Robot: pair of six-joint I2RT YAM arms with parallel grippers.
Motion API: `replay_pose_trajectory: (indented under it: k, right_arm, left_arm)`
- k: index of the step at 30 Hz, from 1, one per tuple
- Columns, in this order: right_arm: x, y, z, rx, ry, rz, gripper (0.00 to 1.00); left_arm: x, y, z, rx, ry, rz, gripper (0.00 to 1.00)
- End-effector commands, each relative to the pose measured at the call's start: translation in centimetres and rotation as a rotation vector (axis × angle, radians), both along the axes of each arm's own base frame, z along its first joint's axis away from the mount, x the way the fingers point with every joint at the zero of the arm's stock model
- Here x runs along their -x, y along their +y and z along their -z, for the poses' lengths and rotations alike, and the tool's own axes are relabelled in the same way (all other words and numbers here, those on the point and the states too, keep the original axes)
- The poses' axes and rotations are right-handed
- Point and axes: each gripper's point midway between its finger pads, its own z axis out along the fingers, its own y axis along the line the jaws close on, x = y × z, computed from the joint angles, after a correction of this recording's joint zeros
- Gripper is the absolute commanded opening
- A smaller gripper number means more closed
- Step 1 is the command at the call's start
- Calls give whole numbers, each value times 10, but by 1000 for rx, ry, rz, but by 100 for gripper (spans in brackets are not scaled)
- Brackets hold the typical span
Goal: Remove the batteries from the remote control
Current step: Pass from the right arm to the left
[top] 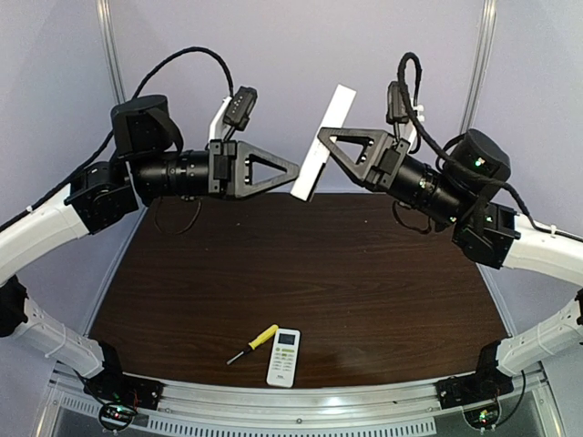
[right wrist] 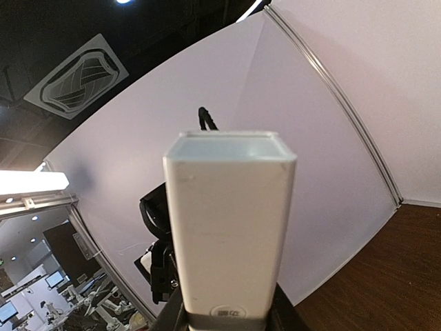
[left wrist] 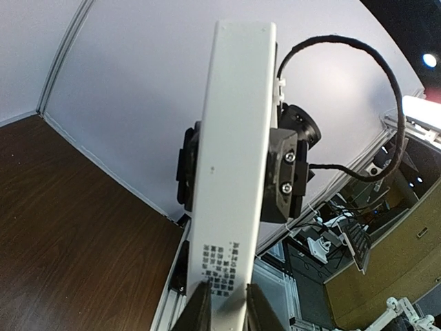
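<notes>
Remote control (top: 334,109) is held aloft and tilted, well above the worktop (top: 383,273). Right gripper (top: 321,138): jaws clamped across its middle. Left gripper (top: 296,170): jaws slightly apart, against the face of its lower part, not gripping it. Batteries not seen; judged to be inside. Casing is judged light, rigid, smooth and liable to slip; hold is best taken across the long edges, the battery cover left unobstructed

2 remotes: raised remote (top: 334,112), tabletop remote (top: 283,357); 1 screwdriver (top: 254,344).
</notes>
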Motion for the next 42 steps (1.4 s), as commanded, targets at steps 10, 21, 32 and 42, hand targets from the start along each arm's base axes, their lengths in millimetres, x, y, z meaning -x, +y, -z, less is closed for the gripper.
replay_pose_trajectory:
  k: [10,21,32,42]
  right_arm:
    - [9,-14,-32,-89,-36,-1,0]
    - [17,-12,-31,-104,-22,-56,0]
    - [20,-10,-28,-103,-10,-77,0]
    - [23,-6,-25,-98,-7,-89,0]
  left_arm:
    - [15,-3,1,7,8,39,37]
    - [13,-5,5,-2,8,26,49]
    - [13,3,5,3,4,-1,42]
    - [17,12,-4,26,-12,-9,55]
